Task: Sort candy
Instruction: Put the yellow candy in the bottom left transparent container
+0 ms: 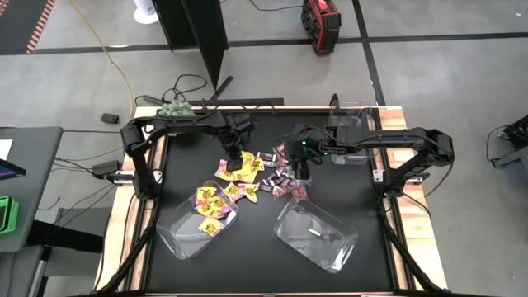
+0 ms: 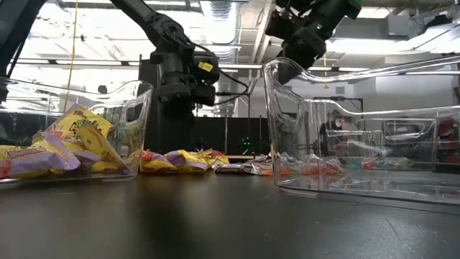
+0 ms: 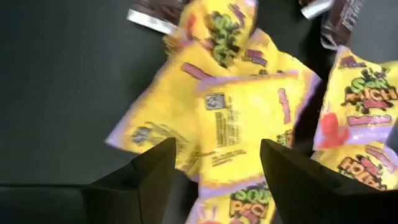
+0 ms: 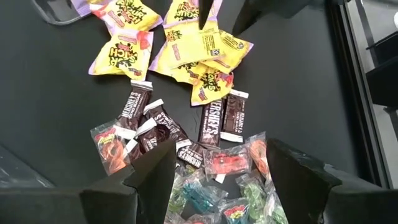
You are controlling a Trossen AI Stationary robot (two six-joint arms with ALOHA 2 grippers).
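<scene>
Candy is seen heaped near the middle of the black worktop (image 1: 173, 165), between the two arms. Yellow Sour Patch packets (image 4: 199, 46) are spread on the left arm's side of the heap, dark brown Hershey's mini bars (image 4: 221, 118) are laid in the centre of it, and clear wrappers with red and teal gummies (image 4: 227, 163) are gathered on the right arm's side. Further yellow packets (image 1: 210, 202) are contained in the clear plastic bin (image 1: 177, 239) toward the front left corner. A second clear bin (image 1: 330, 247) is placed toward the front right, a small pale item inside it too small to identify. A third clear bin (image 1: 351, 120) is set near the rear edge, under the right arm. A fuzzy green ball plant (image 1: 174, 108) is positioned at the rear left corner.

The left claw (image 3: 214, 165) is held directly over the yellow packets, its fingers (image 3: 155, 168) spread apart with one packet (image 3: 242, 124) framed between them; no packet is gripped. The right claw (image 4: 217, 168) is poised above the bars and gummy wrappers, fingers (image 4: 155, 171) likewise apart and nothing clamped. From table height, both arms are seen descending behind the two front bins.
</scene>
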